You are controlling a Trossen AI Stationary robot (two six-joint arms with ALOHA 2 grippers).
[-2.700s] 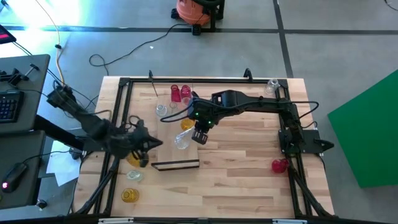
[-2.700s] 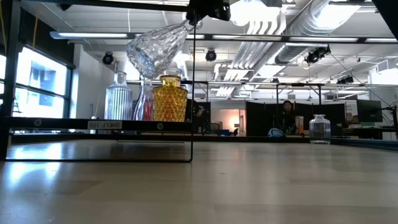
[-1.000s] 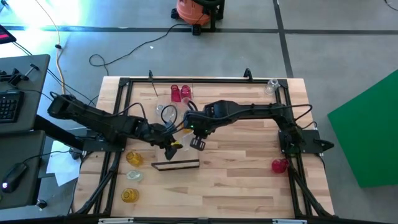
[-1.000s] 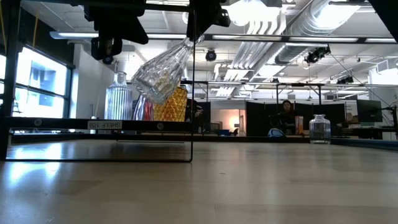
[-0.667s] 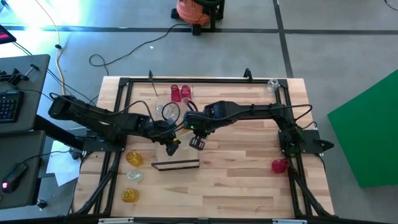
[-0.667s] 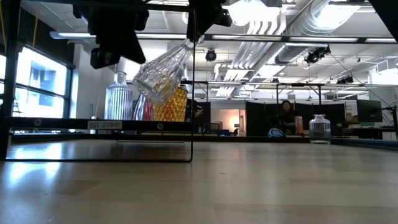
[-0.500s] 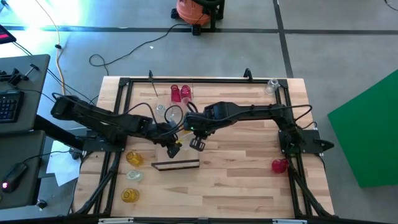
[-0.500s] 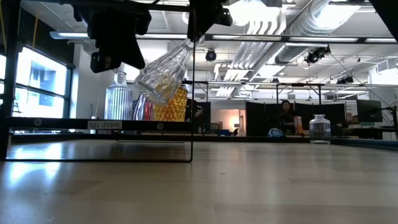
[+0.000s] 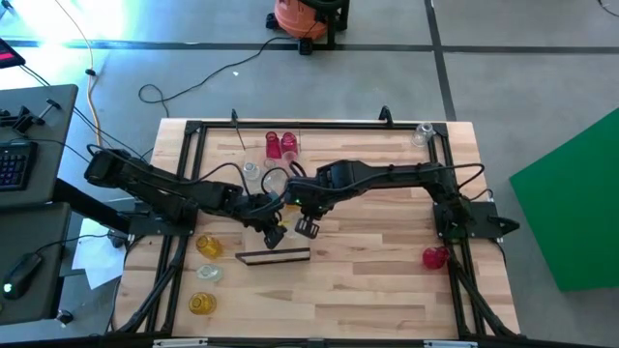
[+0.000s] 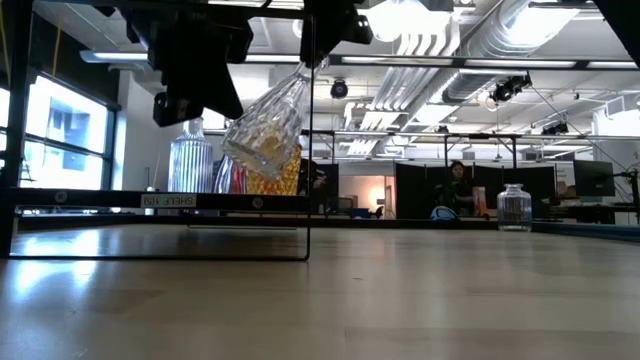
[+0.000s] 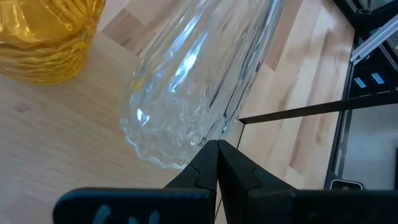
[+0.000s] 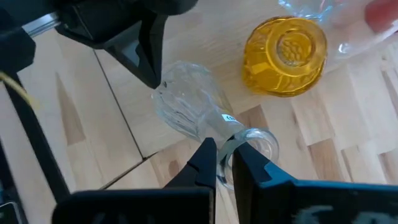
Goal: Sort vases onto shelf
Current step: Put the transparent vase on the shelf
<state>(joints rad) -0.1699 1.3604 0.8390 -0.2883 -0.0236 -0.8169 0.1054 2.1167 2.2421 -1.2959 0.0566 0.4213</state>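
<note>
Right wrist view: the right gripper [image 12: 224,158] pinches the rim of a tilted clear vase [image 12: 186,112] — in the air. The left gripper [image 11: 216,149] is closed tight and empty, its tips just beside that vase's base, near a yellow vase [image 12: 285,56].

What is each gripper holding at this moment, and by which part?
The right gripper holds a clear vase by its neck rim. The left gripper, shut, holds nothing.

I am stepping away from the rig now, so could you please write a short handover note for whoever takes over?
Right gripper: shut on the neck rim of the clear vase, held tilted above the table.
Left gripper: shut, empty, tip close by that vase's base.
Shelf: clear, red and amber vases on it.
Amber vase: standing on the shelf beside the held one.
Done: several shelved. Left: the held vase and those still on the table.
</note>
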